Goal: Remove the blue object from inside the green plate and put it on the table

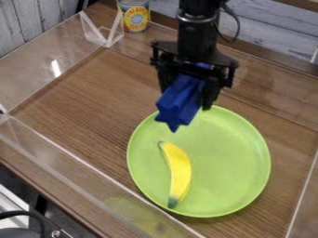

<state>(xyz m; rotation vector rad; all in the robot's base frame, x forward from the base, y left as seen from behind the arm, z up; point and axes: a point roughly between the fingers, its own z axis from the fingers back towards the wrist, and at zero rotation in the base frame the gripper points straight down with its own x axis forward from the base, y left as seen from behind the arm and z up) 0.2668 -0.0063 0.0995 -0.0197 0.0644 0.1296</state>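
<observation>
The blue object, a dark-blue block, hangs tilted in the air over the far left rim of the green plate. My gripper holds its upper end between black fingers, jaws spread wide around it. The block's lower end points down toward the plate's edge and touches nothing. Brown wood-grain table spreads out to the left of the plate.
A yellow banana lies in the plate's left half. Clear acrylic walls line the table's edges. A yellow-labelled can stands beyond the far wall.
</observation>
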